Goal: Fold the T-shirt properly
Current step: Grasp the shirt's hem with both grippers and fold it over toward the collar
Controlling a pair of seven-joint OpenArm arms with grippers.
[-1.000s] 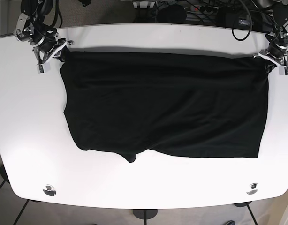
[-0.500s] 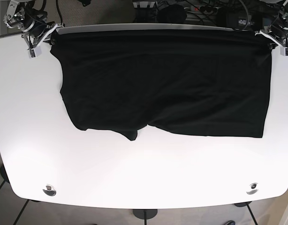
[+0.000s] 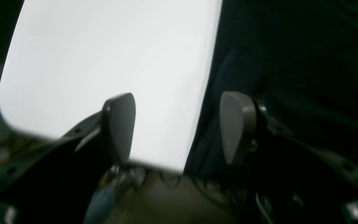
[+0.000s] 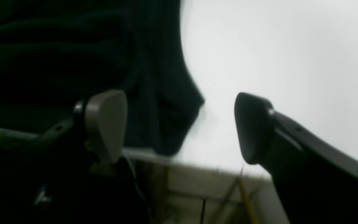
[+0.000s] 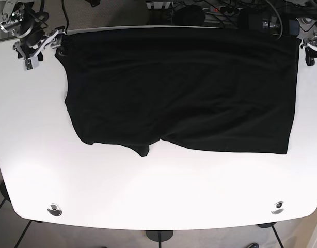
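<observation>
Right gripper [image 4: 179, 127] spread wide, empty; black T-shirt [image 5: 179, 88] corner just beside its left pad, at far table [image 5: 148, 196] edge. Left gripper [image 3: 177, 127] also spread, empty; shirt edge runs between its pads, none pinched. Risk, judged: top hem sits at table edge, could slide off; lumpy bottom hem near centre may carry into fold.

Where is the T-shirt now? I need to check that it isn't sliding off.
In the base view the T-shirt lies spread flat, its top edge at the table's far edge, between both open grippers.
</observation>
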